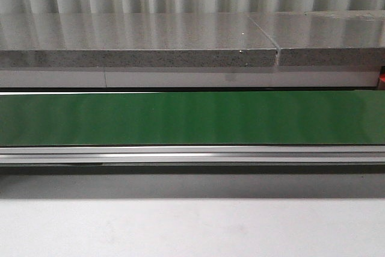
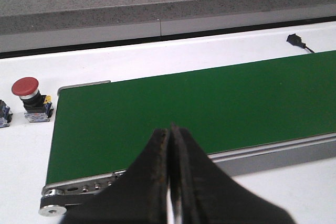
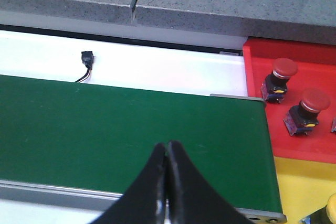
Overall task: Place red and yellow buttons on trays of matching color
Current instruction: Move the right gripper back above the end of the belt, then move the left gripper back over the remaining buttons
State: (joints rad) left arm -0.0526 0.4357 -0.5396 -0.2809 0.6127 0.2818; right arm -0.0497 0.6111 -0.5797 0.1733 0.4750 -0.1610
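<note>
In the left wrist view a red button (image 2: 29, 97) with a silver collar and black body stands upright on the white table, just off the end of the green belt (image 2: 210, 103). My left gripper (image 2: 169, 128) is shut and empty over the belt's near edge. In the right wrist view two red buttons (image 3: 279, 78) (image 3: 307, 110) stand in the red tray (image 3: 257, 56). The yellow tray (image 3: 299, 182) lies beside it, with a yellow cap (image 3: 331, 205) at the frame's edge. My right gripper (image 3: 166, 144) is shut and empty over the belt (image 3: 131, 124).
The front view shows the green belt (image 1: 192, 117), its metal rail (image 1: 192, 154) and a grey stone ledge (image 1: 138, 40) behind. A partly cut-off part (image 2: 4, 114) lies by the red button. A small black plug (image 3: 86, 59) with wires lies on the white table behind the belt.
</note>
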